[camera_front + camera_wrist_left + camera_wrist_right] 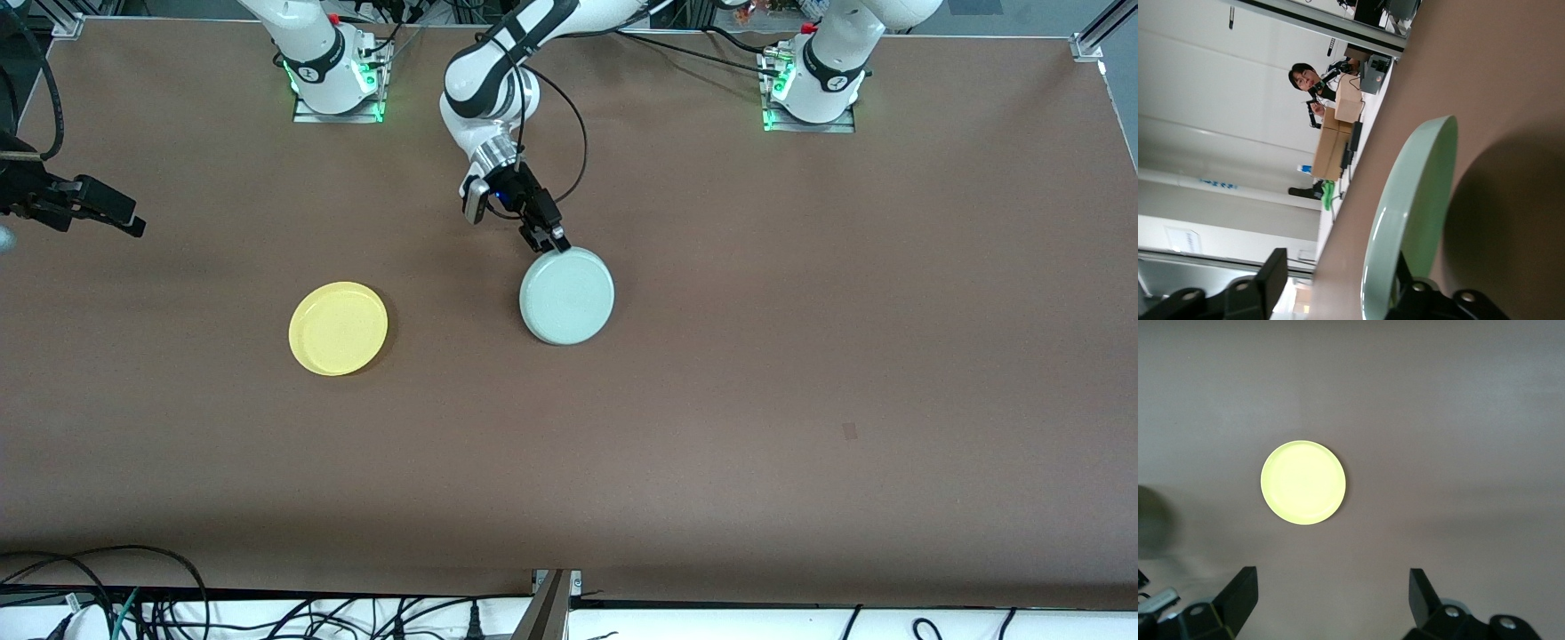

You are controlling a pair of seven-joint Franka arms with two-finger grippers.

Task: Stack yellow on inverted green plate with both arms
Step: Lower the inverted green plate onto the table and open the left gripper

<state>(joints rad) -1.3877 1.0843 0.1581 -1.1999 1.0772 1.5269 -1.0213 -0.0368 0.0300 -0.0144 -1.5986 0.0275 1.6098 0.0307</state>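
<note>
The pale green plate (567,298) is in the air over the table's middle and shows its underside. Its edge toward the robots' bases sits between the fingers of my left gripper (544,238). In the left wrist view the left gripper (1338,267) is open: one finger (1405,283) is against the green plate (1418,193) and the other stands well apart. The plate looks tilted up off the table there. The yellow plate (338,328) lies flat, rim up, toward the right arm's end. My right gripper (132,222) hangs high over that end, and in its wrist view the right gripper (1331,580) is open and empty with the yellow plate (1303,482) far below.
Both arm bases (336,84) (811,93) stand along the table's edge farthest from the front camera. Cables (160,604) run along the edge nearest it. Brown table (800,356) stretches toward the left arm's end. Cardboard boxes (1335,143) stand off the table.
</note>
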